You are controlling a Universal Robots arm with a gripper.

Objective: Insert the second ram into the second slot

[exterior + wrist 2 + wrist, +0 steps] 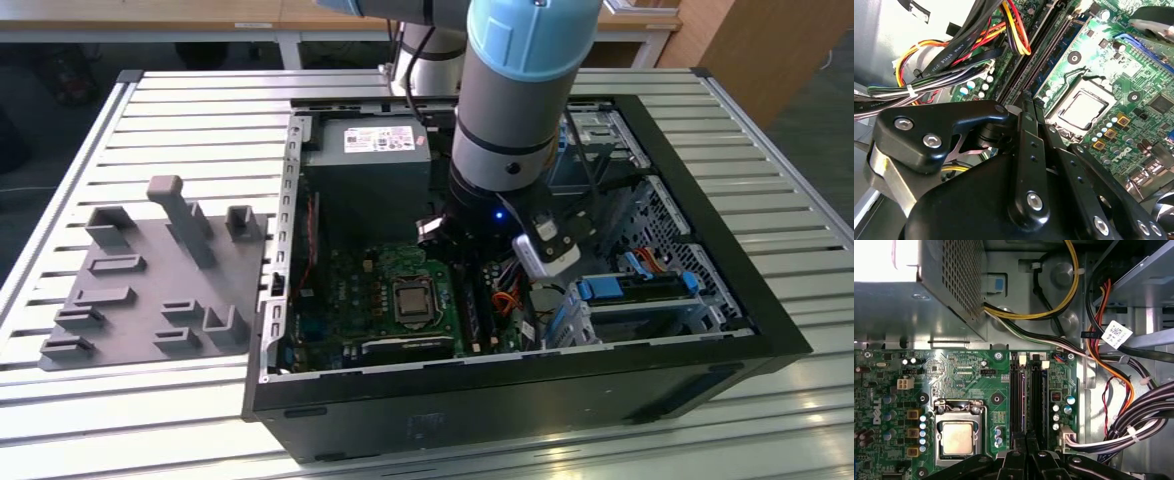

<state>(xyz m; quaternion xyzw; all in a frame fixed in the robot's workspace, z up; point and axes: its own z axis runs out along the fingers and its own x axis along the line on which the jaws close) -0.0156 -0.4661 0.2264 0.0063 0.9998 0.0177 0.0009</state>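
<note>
My gripper (467, 272) reaches down into the open computer case (747, 300), over the motherboard (969, 375). In both wrist views its fingers (1018, 452) are pressed together, shut, tips (1029, 100) right above one end of the two ram slots (1027, 395). A thin bluish ram stick (1059, 50) with small chips stands in the slot nearer the CPU socket (958, 437). The slot (1026, 62) beside it looks dark, and I cannot tell whether a stick sits in it. No stick shows between the fingers.
Bundled black, yellow and orange cables (1114, 405) run close beside the slots. The power supply box (367, 165) sits at the case's far end, and light-blue drive latches (627, 288) sit at the exterior view's right. A grey fixture tray (147, 280) lies outside the case.
</note>
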